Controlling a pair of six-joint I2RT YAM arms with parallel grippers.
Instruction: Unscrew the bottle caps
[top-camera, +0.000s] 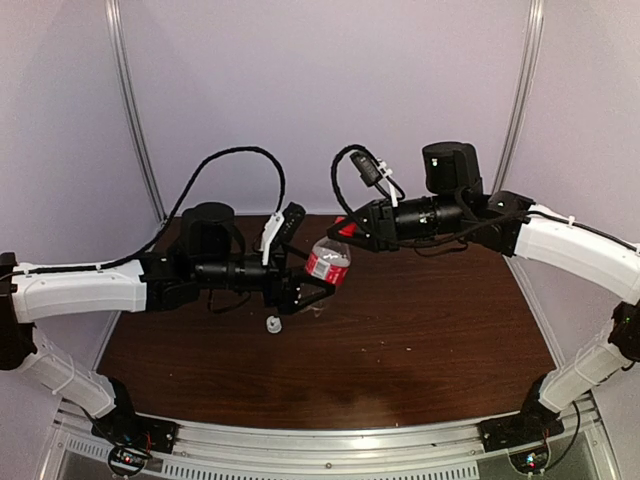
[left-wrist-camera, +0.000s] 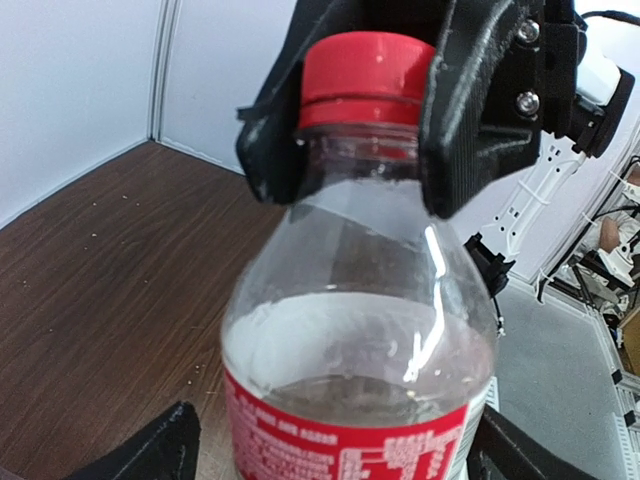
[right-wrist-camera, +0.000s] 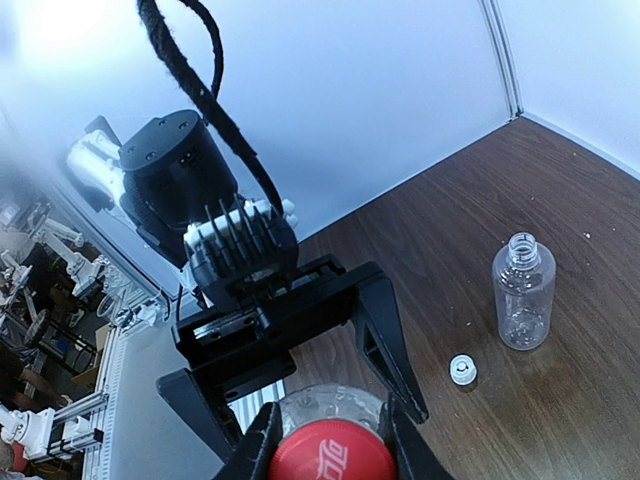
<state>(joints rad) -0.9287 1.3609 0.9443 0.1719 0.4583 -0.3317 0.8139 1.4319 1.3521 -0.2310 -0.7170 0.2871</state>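
Observation:
The bottle with the red label band is held up off the table, and its red cap is still on it. My right gripper is shut on that red cap from above. My left gripper stands open around the bottle's body, and on one side a strip of table shows between finger and bottle. In the top view the two grippers meet at the bottle over the middle of the table. The plain bottle stands upright without a cap, and the white cap lies beside it.
The dark wooden table is walled in white at the back and on both sides. A metal rail carrying the arm bases runs along the near edge. The white cap lies just below the left gripper.

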